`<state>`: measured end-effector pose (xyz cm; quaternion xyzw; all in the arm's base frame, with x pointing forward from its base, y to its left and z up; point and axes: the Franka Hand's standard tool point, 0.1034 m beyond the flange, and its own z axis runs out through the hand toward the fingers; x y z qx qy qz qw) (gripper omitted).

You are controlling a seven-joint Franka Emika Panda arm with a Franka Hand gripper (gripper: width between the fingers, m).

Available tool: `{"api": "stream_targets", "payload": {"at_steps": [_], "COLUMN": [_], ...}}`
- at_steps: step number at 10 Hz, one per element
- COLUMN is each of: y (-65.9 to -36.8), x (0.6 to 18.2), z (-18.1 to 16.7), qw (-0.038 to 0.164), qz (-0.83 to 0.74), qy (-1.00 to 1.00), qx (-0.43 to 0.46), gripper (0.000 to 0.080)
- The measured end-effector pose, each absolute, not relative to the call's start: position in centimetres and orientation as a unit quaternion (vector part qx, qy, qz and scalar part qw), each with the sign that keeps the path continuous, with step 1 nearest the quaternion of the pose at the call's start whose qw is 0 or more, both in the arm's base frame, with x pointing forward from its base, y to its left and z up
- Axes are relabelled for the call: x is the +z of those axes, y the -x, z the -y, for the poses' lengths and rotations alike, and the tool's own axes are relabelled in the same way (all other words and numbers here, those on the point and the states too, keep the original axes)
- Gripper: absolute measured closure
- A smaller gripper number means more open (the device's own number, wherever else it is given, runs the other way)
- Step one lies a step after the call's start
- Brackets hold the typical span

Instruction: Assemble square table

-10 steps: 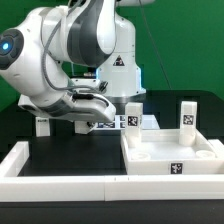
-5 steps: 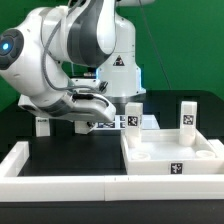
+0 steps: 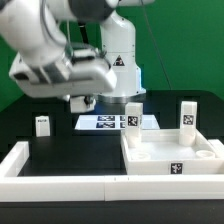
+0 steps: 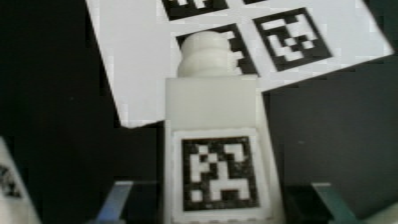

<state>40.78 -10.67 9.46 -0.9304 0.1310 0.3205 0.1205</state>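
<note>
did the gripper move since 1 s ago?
Yes. The gripper, closed on a table leg, has risen: it sat low at the marker board and now hangs above it in the exterior view.

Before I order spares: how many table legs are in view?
4 legs: two upright at the table top's far corners, one standing at the exterior view's left, one in the pincer.

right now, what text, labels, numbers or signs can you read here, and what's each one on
No words or numbers are legible.
Black triangle sign on the robot base: too blurred to read.
Black-and-white tags on the marker board, the legs and the square table top: patterns, not text.
</note>
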Motion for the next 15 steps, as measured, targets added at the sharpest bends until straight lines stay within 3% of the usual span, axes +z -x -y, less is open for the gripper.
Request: {"api": "stream_targets", "payload": {"at_steps": [3, 7, 9, 15], "y": [-42.1, -49.5, -53.3, -54.2], "x": [9.3, 14.6, 16.4, 15.6], "z": [10.8, 8.0, 3.1, 1.7], "qw": [0.101, 0.069, 0.055, 0.026], "qz": [-0.138, -0.124, -0.159, -0.166], "qy": [0.959, 0.987, 0.986, 0.970], "qx": [0.227, 0.079, 0.001, -0.174], "gripper": [0.0509, 0.0509, 0.0509, 0.0509]}}
